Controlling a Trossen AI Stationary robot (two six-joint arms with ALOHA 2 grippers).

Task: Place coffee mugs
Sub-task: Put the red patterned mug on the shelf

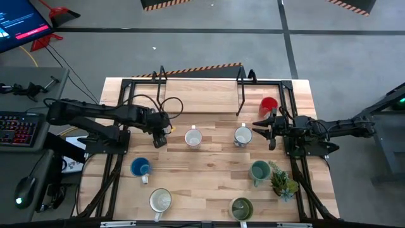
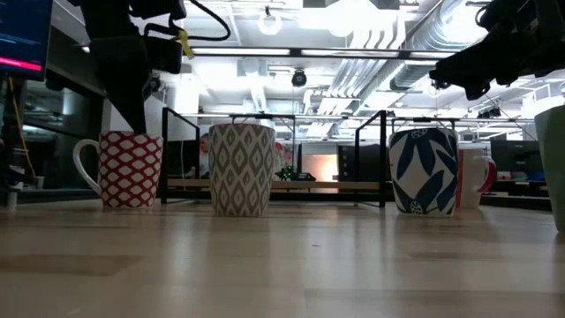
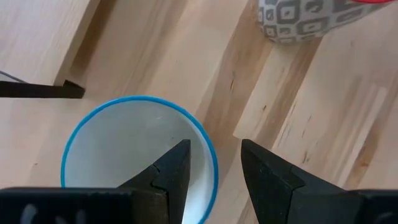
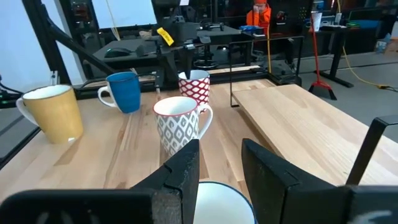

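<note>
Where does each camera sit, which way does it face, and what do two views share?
High view: above the table, facing straight down; both arms show, with left gripper and right gripper.
Low view: at table-top height, facing level across into the room; arms enter from above.
Left wrist view: on the left arm, facing down into a blue-rimmed mug; its own fingers show.
Right wrist view: on the right arm, facing across the table; its own fingers show.
Shared: the grey-patterned mug appears in all four.

potted plant (image 1: 282, 182), keyboard (image 1: 18, 129), wooden table (image 1: 209, 180)
</note>
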